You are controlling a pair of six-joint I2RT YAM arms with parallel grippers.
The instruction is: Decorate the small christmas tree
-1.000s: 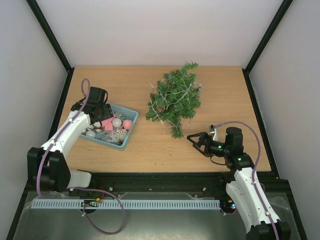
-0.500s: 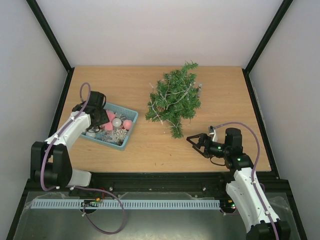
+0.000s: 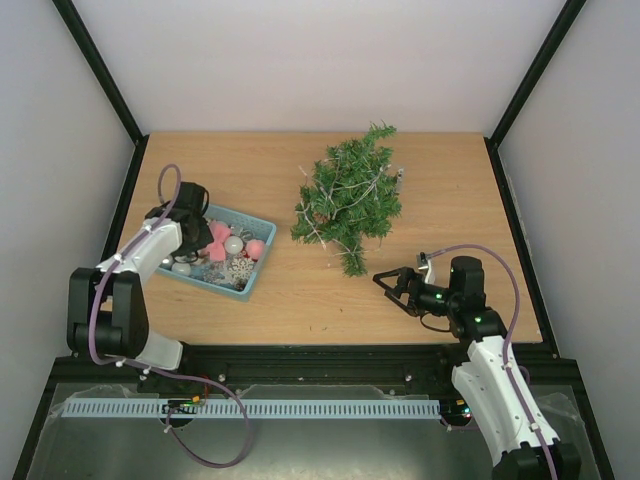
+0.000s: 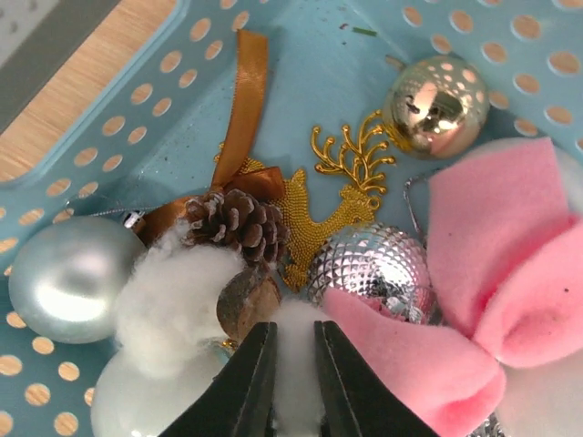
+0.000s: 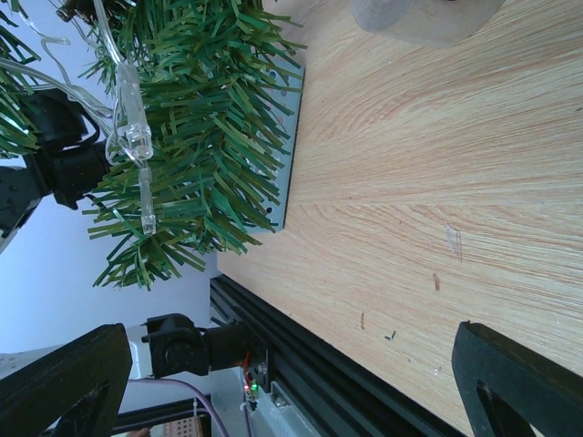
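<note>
The small christmas tree [image 3: 347, 195] stands upright at the middle of the table, strung with clear lights. My left gripper [image 3: 190, 232] reaches down into the teal basket [image 3: 222, 290] of ornaments. In the left wrist view its jaws [image 4: 293, 332] stand narrow, pinching a strip of white fluffy ornament [image 4: 296, 319] between a pink felt bow [image 4: 501, 273] and a pine cone [image 4: 239, 223]. My right gripper [image 3: 385, 283] hovers wide open just below the tree's lower branches [image 5: 182, 118], holding nothing.
The basket wall [image 4: 137, 109] encloses a gold ball [image 4: 435, 94], a gold reindeer [image 4: 337, 200], a faceted silver ball [image 4: 378, 269] and a pale ball [image 4: 64, 278]. The black rail [image 5: 301, 364] marks the table's near edge. The tree's clear base [image 5: 424, 18] lies close to the right gripper.
My left gripper has dropped deeper into the basket and closed from wide open onto the white fluff. The right arm and the tree have stayed put.
</note>
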